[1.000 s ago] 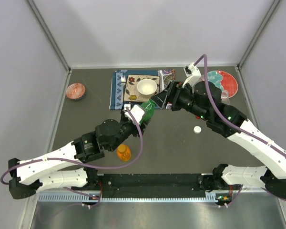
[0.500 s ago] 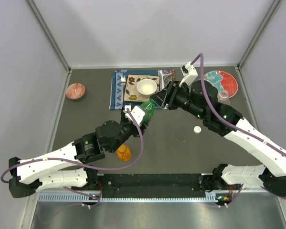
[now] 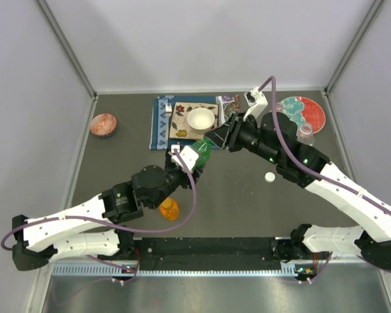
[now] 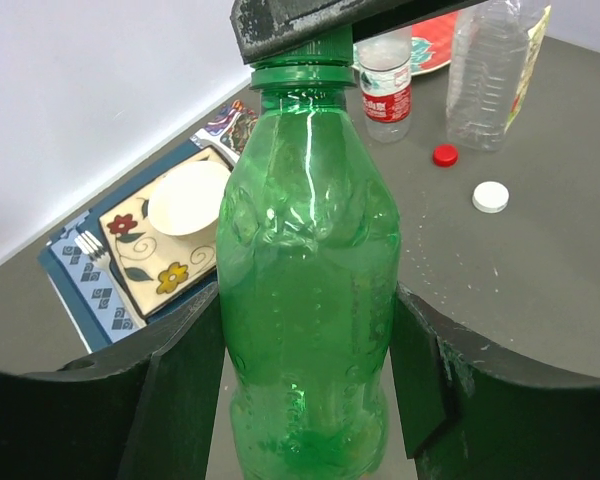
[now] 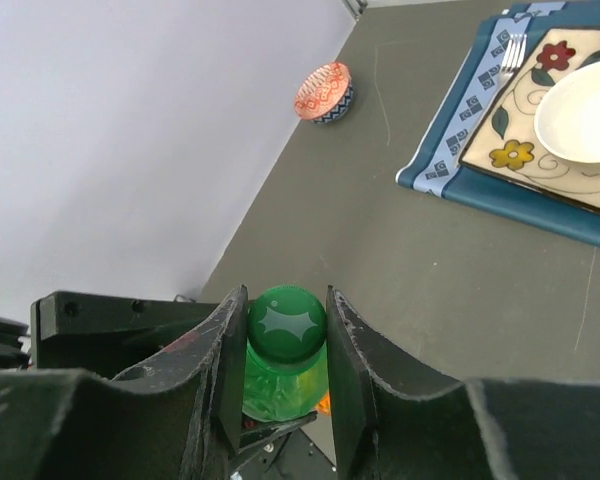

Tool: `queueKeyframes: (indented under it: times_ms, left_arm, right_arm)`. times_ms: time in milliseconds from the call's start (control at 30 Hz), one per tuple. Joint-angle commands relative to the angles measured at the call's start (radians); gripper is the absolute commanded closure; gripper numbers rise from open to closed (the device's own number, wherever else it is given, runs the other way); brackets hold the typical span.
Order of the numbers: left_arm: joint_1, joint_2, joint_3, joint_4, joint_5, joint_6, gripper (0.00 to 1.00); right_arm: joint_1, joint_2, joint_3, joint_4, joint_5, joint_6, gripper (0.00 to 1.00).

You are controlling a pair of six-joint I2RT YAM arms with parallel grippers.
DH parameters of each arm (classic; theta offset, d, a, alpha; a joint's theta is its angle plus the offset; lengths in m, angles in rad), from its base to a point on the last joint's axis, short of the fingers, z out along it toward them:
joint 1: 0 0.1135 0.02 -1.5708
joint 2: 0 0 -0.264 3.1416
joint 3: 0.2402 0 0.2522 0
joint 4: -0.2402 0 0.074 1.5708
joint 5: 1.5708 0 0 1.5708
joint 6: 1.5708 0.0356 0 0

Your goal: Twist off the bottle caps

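From above, the dark grey bench [image 3: 247,202] sits inside plain grey walls [image 3: 202,39]. A little patterned bowl [image 3: 103,124] is at ten o'clock. A blue mat [image 3: 160,124] with a white bowl [image 3: 201,119] is at twelve, and a red plate [image 3: 311,112] is at two. In the middle, the left claw [image 3: 186,160] grips the tilted green bottle [image 3: 202,151], and the right claw [image 3: 215,138] meets its top. The orange bottle [image 3: 169,208] stands at six, beside the left arm. A loose white cap [image 3: 270,177] lies at four.

The left wrist view shows both black fingers [image 4: 180,385] pressed on the green bottle's sides. At twelve the other claw covers the green cap [image 4: 325,45]. At one o'clock stand a small clear bottle [image 4: 386,90] (the one with the red label) and a bigger clear bottle [image 4: 488,70]. A red cap [image 4: 443,155] lies near the white one.

The right wrist view shows its fingers [image 5: 225,365] pinching the green cap from both sides.

Since half a second ago the right wrist has turned a little, and the green bottle has stayed put.
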Motion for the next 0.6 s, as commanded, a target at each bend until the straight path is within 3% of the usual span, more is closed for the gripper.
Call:
queueKeyframes:
  times_ms: [0,33,133,200,367,567]
  left_arm:
    - [0.0,-0.044,0.014,0.086,0.173,-0.035,0.76]
    - [0.014,-0.059,0.023,0.066,0.292,-0.043,0.76]
    - [0.063,-0.097,0.034,0.054,0.457,-0.092,0.76]
    - [0.109,-0.117,0.036,0.058,0.665,-0.146,0.76]
    - [0.325,-0.147,0.031,0.136,1.125,-0.349,0.77]
    - [0.425,-0.101,0.013,0.29,1.387,-0.528,0.77]
  right_arm:
    - [0.008,-0.013,0.028,-0.017,-0.147,-0.144,1.0]
    - [0.008,-0.011,0.043,-0.063,-0.159,-0.177,1.0]
    - [0.006,-0.031,0.068,-0.103,-0.239,-0.305,1.0]
    - [0.002,-0.05,0.068,-0.112,-0.309,-0.38,1.0]
    - [-0.032,-0.07,0.08,-0.158,-0.53,-0.474,1.0]
    - [-0.04,-0.111,0.057,-0.155,-0.713,-0.567,1.0]
